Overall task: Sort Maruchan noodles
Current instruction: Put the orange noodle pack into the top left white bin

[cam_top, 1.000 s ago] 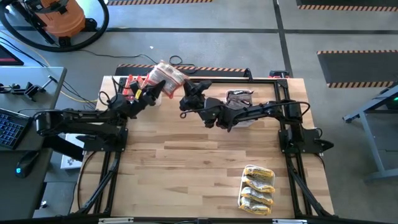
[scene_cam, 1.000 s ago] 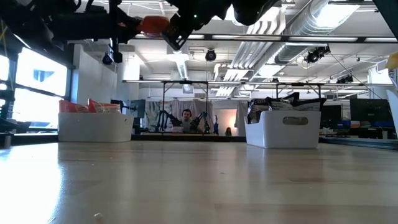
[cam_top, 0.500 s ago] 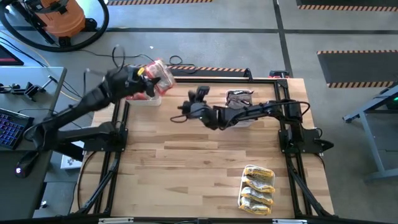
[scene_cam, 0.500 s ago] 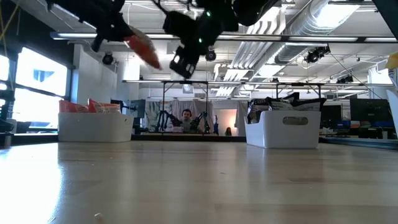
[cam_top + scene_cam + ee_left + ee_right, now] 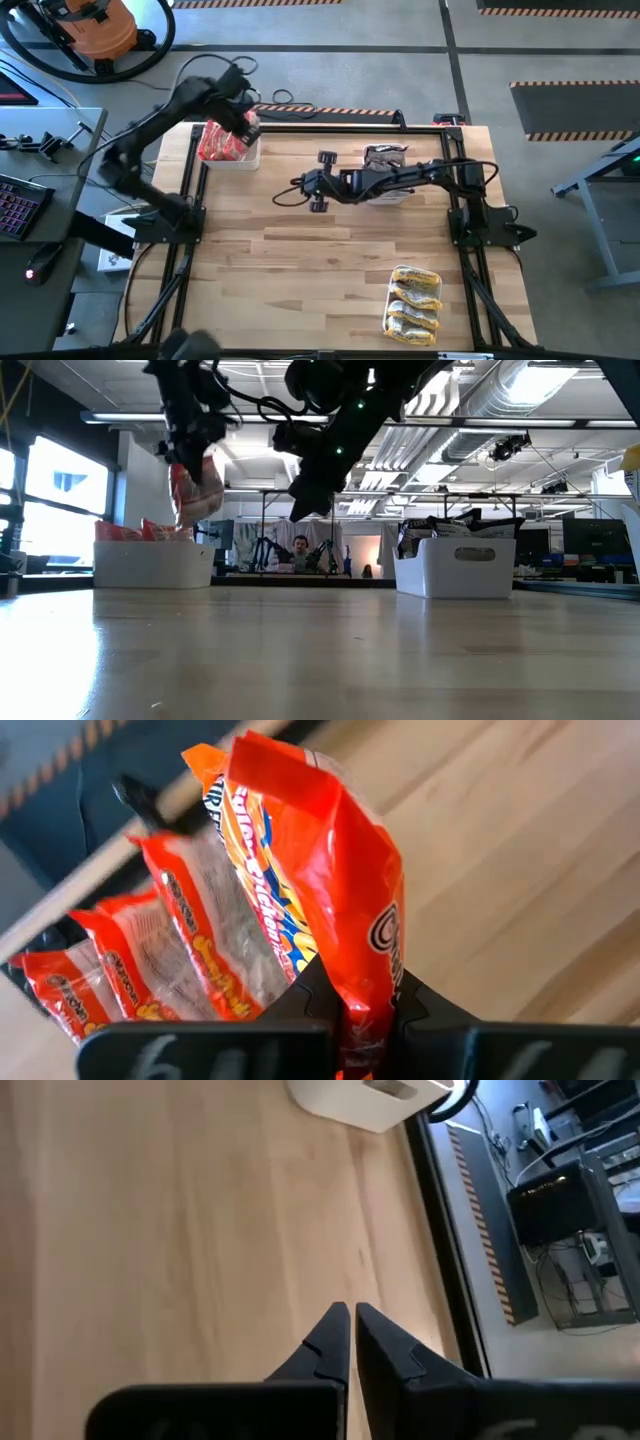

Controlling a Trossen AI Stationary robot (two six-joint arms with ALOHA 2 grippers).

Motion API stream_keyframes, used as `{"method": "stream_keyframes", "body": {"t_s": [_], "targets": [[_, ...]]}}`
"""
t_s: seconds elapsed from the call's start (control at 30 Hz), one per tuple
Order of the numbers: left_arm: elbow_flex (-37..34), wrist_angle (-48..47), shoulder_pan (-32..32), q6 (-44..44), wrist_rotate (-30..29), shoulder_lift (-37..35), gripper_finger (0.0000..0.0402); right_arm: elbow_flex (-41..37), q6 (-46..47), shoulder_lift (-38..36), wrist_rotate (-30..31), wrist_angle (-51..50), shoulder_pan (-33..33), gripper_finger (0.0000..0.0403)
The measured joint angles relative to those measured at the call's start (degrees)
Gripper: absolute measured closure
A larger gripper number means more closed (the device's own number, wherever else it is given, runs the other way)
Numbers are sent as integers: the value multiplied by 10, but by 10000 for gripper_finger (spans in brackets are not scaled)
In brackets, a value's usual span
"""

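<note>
My left gripper (image 5: 240, 122) is over the table's far left corner, shut on a red-orange noodle packet (image 5: 192, 490). The packet hangs above the white left bin (image 5: 152, 565), where more red-orange packets (image 5: 130, 960) stand on edge. My right gripper (image 5: 350, 1325) hovers shut and holds nothing above the middle of the table (image 5: 305, 188), slanting down. Dark packets fill a white bin (image 5: 385, 162) at the far centre right. Yellow packets (image 5: 413, 303) lie in a bin at the near right. My left gripper pinches the red-orange packet by one end seam (image 5: 362, 1010) between its two fingers. The fingers point steeply down from above. The packet hangs below them, clear of the bin and the packets in it.
Bare wood lies between the bins, across the table's middle and near left. The dark metal frame rails run along the table's left and right sides. A white bin (image 5: 370, 1100) shows ahead of my right gripper.
My left gripper has swung down and toward the far left corner and tipped from nearly level to pointing down. The red-orange packet has gone with it and now hangs over the left bin. My right gripper has sunk toward the table and tipped downward.
</note>
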Motion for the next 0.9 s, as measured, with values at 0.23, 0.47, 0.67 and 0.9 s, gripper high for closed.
{"method": "stream_keyframes", "body": {"t_s": [0.23,0.47,0.67,0.9], "targets": [[24,-28,43,56,30,97,393,0,5,0,-9,-32,3,402],[23,-21,77,62,78,121,393,-18,9,0,-15,-29,-2,403],[23,-12,97,60,80,133,394,-30,10,0,-19,-26,-7,403],[12,2,103,62,81,144,394,-30,9,0,-19,-21,-7,403]]}}
